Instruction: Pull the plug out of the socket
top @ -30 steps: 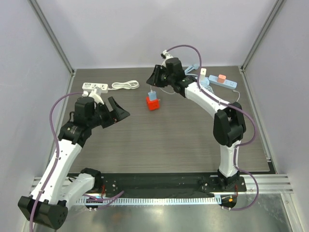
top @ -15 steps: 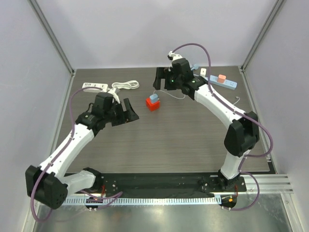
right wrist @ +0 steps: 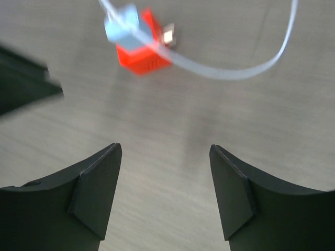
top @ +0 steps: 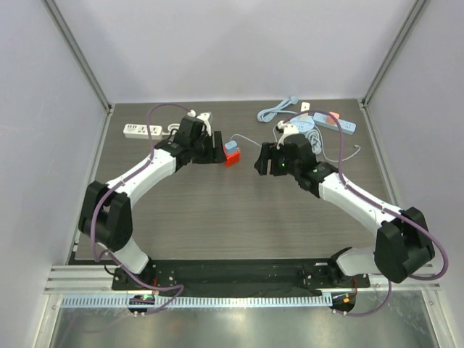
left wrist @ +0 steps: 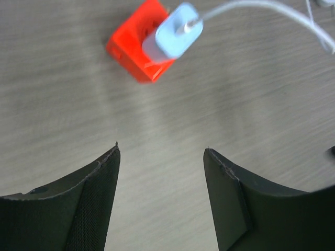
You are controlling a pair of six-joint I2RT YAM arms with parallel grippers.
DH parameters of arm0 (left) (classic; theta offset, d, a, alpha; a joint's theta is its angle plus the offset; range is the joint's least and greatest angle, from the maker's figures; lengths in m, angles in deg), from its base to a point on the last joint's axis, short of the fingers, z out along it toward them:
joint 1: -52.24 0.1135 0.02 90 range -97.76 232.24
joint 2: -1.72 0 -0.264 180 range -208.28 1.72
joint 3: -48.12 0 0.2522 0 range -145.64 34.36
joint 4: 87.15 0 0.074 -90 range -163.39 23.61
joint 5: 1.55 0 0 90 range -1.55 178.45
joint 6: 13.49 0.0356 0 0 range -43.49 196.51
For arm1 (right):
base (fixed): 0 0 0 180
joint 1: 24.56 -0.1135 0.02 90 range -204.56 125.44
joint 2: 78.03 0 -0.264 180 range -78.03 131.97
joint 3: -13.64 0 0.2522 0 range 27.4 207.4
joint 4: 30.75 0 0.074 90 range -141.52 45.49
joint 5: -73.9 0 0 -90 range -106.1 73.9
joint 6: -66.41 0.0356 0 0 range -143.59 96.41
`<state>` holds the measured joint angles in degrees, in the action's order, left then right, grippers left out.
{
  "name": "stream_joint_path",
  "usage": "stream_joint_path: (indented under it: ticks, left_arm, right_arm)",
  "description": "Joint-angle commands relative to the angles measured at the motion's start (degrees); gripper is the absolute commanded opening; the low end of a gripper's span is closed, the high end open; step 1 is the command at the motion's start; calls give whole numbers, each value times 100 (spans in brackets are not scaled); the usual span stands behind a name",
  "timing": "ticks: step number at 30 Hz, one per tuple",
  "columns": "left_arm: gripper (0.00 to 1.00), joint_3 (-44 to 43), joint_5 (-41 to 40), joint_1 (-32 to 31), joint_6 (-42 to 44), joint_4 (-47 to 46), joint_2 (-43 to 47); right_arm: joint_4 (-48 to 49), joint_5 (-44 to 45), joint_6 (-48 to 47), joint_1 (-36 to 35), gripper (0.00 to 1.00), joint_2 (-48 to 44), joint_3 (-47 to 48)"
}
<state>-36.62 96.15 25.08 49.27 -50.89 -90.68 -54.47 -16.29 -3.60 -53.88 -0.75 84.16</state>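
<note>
Blue plug (left wrist: 174, 36) sits seated in the red socket (left wrist: 133, 55) on the table (top: 217, 210), white cable (right wrist: 230, 75) trailing off it; my left gripper (left wrist: 162, 157) hangs just beside, my right gripper (right wrist: 165, 149) near on the other side, both spread wide, touching neither.

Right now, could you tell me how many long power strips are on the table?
2: a white power strip at back left, a blue power strip at back right; others may be hidden.
</note>
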Motion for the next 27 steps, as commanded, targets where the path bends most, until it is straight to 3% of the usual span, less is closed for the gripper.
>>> stream_joint_path:
  ticks: [1,7,11,27]
  left_arm:
    - [65,-119,-40,-53,500,-1000,-85]
    - [67,734,-392,-237,1158,-2994,-339]
    - [67,735,-454,-290,1362,-3522,-647]
    - [64,-574,-587,-396,1854,-3024,-1860]
  right_arm:
    - [1293,-596,67,-179,72,-196,-603]
    - [1504,-1071,136,-232,61,-37,-727]
    - [1611,-1098,102,-258,59,-20,-815]
    - [1664,-1133,102,-258,49,156,-1096]
